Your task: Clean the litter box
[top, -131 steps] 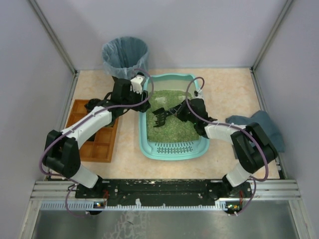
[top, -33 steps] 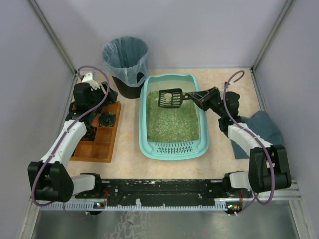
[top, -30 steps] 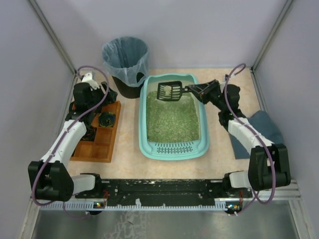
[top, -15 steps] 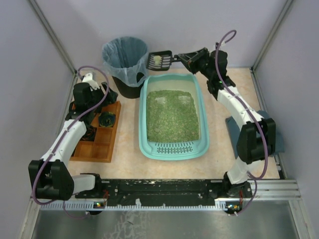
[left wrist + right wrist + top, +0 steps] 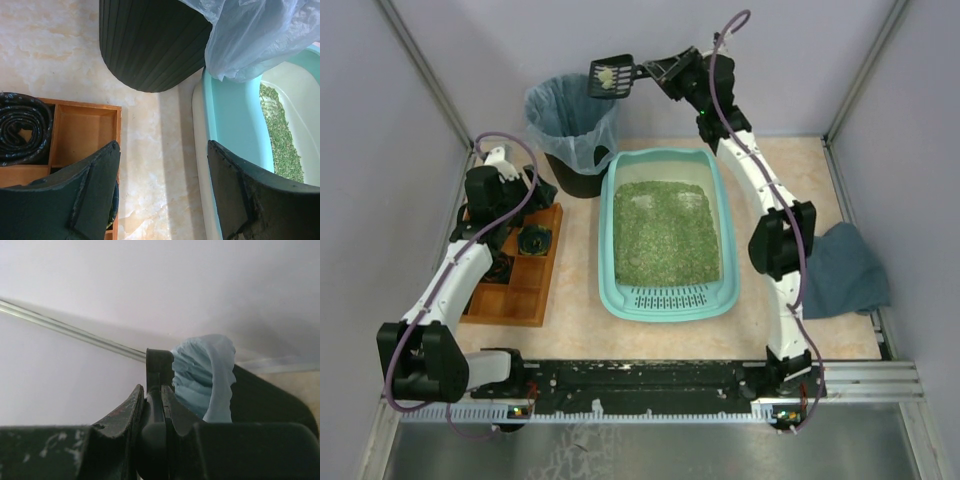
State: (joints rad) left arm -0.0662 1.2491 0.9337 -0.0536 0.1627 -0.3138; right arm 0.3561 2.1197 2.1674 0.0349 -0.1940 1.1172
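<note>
Two grippers: my right gripper clamps the scoop, raised at the bin's far rim; my left gripper hangs apart, empty.

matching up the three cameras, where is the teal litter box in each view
Top external: litter box in the centre of the picture.
Left wrist: its teal wall runs down the right side.
Right wrist: not in it.
Shared landmark: the black bin with its blue bag: upper left from above, top of the left wrist view, centre of the right wrist view.
</note>
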